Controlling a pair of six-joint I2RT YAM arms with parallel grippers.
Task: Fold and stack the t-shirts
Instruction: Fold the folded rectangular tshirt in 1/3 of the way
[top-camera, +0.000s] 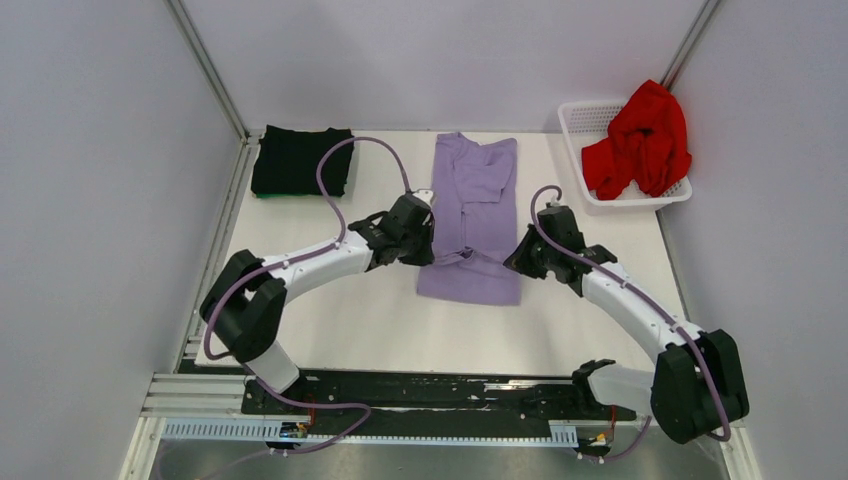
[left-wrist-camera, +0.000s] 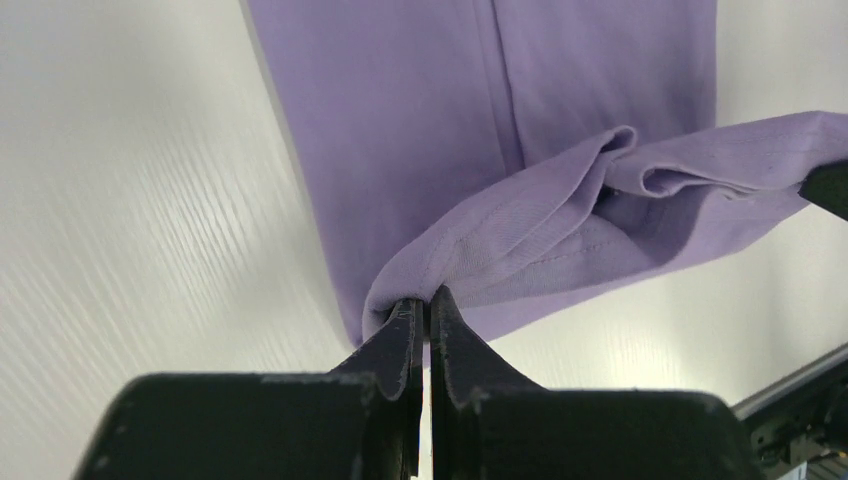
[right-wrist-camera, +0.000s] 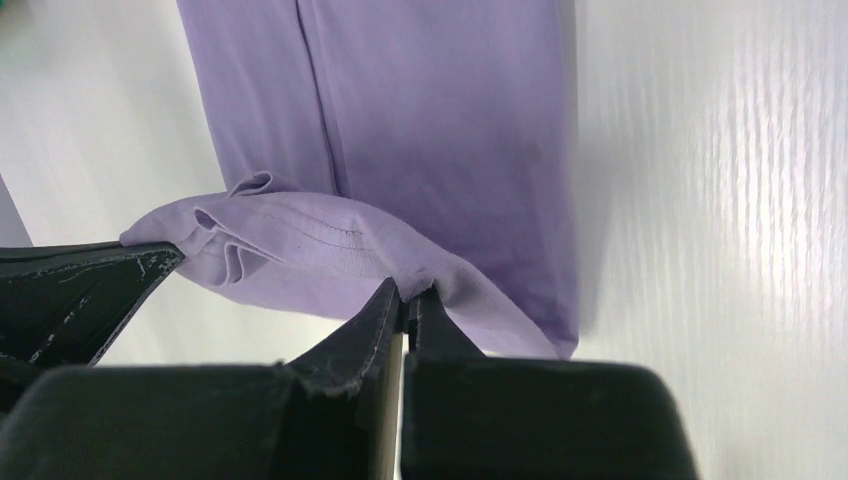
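Both arms reach inward with elbows bent and wrists low over the table (top-camera: 350, 320); the left gripper (left-wrist-camera: 425, 300) and right gripper (right-wrist-camera: 408, 293) are each clamped tight on the lavender t-shirt (top-camera: 470, 190). A bunched, stitched edge of it stretches between the two sets of fingertips (soft fine knit). The rest lies flat beyond the fingers as a long folded strip.

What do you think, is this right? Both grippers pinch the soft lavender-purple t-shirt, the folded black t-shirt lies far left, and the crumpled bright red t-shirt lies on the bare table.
Wrong in one point: the crumpled bright red t-shirt lies in the white plastic lattice basket, not outside it. The top external view shows it. The rest is right.
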